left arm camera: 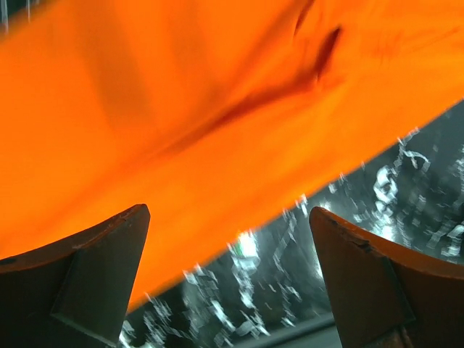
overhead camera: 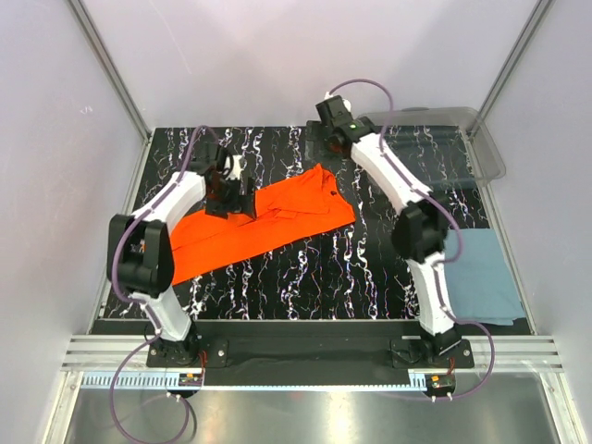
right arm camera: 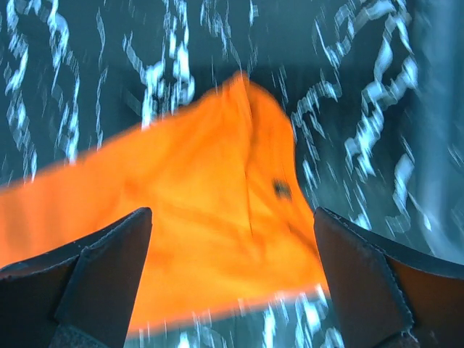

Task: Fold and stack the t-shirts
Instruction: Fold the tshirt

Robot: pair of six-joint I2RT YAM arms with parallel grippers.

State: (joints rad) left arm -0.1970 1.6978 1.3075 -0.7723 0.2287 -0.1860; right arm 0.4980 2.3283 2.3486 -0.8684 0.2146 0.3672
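The orange t-shirt lies folded into a long strip, running diagonally from near left to far middle on the black marbled table. My left gripper hovers over the strip's far edge, open and empty. In the left wrist view the orange cloth fills the upper part. My right gripper is beyond the shirt's far right corner, open and empty. In the right wrist view the orange shirt's end lies below the jaws. The blue-grey t-shirt lies folded at the near right, partly behind the right arm.
A clear plastic bin stands at the far right corner, right of the right gripper. Pale walls and metal frame posts enclose the table on three sides. Both arm bases sit at the near edge.
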